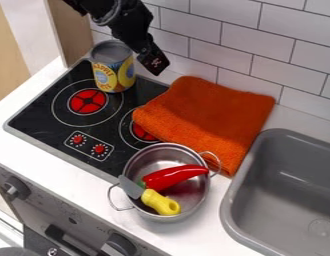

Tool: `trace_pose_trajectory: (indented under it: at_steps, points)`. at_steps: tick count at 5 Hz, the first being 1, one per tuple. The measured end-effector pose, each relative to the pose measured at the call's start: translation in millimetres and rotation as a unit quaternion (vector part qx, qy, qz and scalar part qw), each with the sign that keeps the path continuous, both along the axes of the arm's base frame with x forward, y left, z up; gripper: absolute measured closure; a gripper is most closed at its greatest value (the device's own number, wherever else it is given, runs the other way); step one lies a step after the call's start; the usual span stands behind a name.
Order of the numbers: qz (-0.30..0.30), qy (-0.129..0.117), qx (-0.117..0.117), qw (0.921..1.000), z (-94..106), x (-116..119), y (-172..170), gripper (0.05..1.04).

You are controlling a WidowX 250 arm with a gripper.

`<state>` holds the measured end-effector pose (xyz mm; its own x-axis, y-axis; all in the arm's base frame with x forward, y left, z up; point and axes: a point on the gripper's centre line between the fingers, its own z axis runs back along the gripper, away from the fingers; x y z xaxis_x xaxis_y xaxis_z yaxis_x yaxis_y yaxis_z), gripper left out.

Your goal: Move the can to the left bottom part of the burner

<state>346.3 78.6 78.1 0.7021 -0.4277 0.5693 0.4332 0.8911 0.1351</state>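
Observation:
At the top of the camera view the black gripper (146, 49) hangs beside the upper right side of the can (114, 74), close to its rim. Whether the two touch cannot be told. The can is upright, with a grey top and a yellow and blue label, near the back corner of the black stove top (37, 120). It stands just behind the larger red burner (87, 101), at that burner's upper right.
An orange cloth (211, 117) covers part of the smaller burner (142, 132). A metal pot (133, 167) holds a red pepper (174, 176) and a yellow-handled knife (159, 202). A grey sink (274, 195) lies at right; a tiled wall (261, 50) runs behind.

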Motion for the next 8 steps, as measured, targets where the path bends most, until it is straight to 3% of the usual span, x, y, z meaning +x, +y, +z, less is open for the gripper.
trace_pose_trajectory:
  at_steps: [2,4,5,8]
  points:
    - [0.081,-0.020,0.023,0.9963,-3.4,32,19,0.084]
    - [0.129,-0.034,0.056,0.9895,-4.8,43,44,0.083]
    - [0.151,-0.023,0.063,0.9863,-10.0,38,54,0.083]
    - [0.201,0.070,0.079,0.9739,-15.5,17,70,0.084]
